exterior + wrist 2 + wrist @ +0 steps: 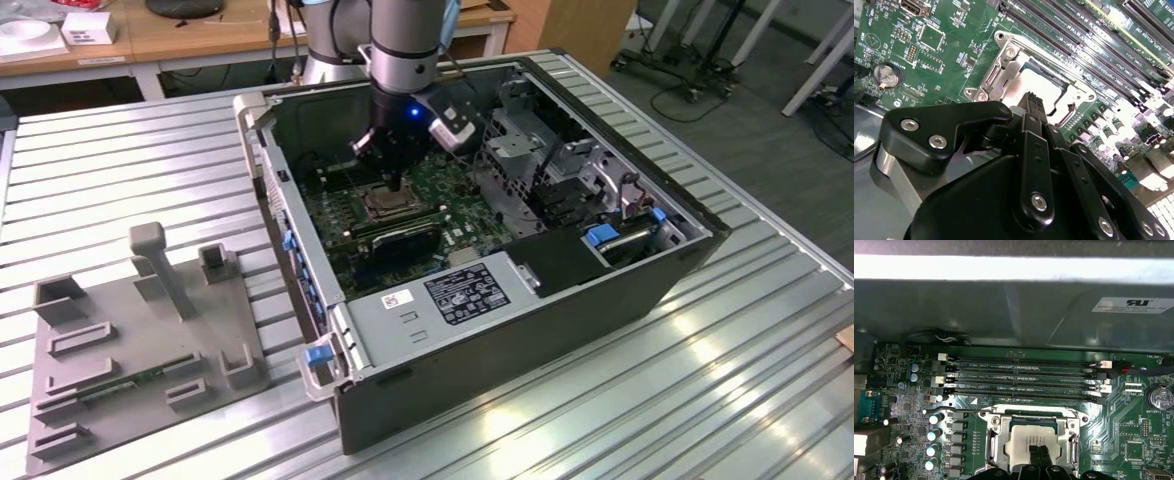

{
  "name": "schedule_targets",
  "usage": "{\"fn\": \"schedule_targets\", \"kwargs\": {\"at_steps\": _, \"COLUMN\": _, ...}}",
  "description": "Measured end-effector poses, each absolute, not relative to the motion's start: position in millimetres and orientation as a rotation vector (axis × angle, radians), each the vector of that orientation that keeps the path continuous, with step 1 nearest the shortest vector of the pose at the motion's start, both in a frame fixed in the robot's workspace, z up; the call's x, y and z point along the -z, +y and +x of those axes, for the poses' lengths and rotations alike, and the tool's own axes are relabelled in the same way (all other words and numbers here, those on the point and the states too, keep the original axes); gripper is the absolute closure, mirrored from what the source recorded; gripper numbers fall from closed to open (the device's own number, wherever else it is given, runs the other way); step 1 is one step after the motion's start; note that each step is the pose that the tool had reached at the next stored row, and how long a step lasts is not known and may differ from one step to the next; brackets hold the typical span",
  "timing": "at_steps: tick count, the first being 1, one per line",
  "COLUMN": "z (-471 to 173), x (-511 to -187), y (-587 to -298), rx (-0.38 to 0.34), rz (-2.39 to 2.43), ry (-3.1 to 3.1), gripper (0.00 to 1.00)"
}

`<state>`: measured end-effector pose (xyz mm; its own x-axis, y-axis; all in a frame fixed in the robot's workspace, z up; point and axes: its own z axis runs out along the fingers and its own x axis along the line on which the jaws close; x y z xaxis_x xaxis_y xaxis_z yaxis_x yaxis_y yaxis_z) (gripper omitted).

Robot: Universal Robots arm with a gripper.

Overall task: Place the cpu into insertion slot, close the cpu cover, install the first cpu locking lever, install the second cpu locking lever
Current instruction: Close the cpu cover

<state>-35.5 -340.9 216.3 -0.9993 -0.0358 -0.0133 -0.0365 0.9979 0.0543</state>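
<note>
Cpu (1023, 440) flat in insertion slot (1029, 418), face up, square with memory slots (1024, 377); jaws pressed together atop it

Overview plus close-ups.
Exterior view looks down on the computer case (534, 330); both wrist views hug the insertion slot (1049, 69) (1030, 418).

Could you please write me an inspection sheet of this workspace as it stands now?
Surface: slatted metal table carrying an open computer case.
Job's things: the cpu sits in the insertion slot; the cpu cover lies down around it.
Clutter: grey fixture plate on the exterior view's left.
Grippers: the hand is shut, fingertips at the cpu's top inside the case.
Cables: thin wires by the case wall.
Surroundings: wooden benches behind the table.
</note>
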Motion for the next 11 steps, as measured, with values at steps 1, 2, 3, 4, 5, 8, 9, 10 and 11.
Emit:
{"fn": "schedule_targets", "kwargs": {"at_steps": 1, "z": -35.6, "x": -216.1, "y": -340.9, "rx": -0.085, "rz": -0.057, "ry": 3.128, "gripper": 0.89}}
{"fn": "schedule_targets", "kwargs": {"at_steps": 2, "z": -35.8, "x": -216.1, "y": -340.9, "rx": -0.085, "rz": -0.057, "ry": 3.128, "gripper": 0.89}}
{"fn": "schedule_targets", "kwargs": {"at_steps": 3, "z": -36.1, "x": -216.0, "y": -340.9, "rx": -0.085, "rz": -0.056, "ry": 3.128, "gripper": 0.89}}
{"fn": "schedule_targets", "kwargs": {"at_steps": 4, "z": -36.5, "x": -215.9, "y": -340.9, "rx": -0.085, "rz": -0.056, "ry": 3.128, "gripper": 0.89}}
{"fn": "schedule_targets", "kwargs": {"at_steps": 5, "z": -36.8, "x": -215.7, "y": -340.9, "rx": -0.085, "rz": -0.057, "ry": 3.127, "gripper": 0.89}}
{"fn": "schedule_targets", "kwargs": {"at_steps": 8, "z": -38.0, "x": -215.3, "y": -340.9, "rx": -0.085, "rz": -0.056, "ry": 3.127, "gripper": 0.89}}
{"fn": "schedule_targets", "kwargs": {"at_steps": 9, "z": -38.6, "x": -215.2, "y": -340.9, "rx": -0.085, "rz": -0.056, "ry": 3.127, "gripper": 0.89}}
{"fn": "schedule_targets", "kwargs": {"at_steps": 10, "z": -39.2, "x": -215.0, "y": -340.9, "rx": -0.085, "rz": -0.057, "ry": 3.126, "gripper": 0.89}}
{"fn": "schedule_targets", "kwargs": {"at_steps": 11, "z": -39.8, "x": -215.0, "y": -340.8, "rx": -0.085, "rz": -0.057, "ry": 3.126, "gripper": 0.89}}
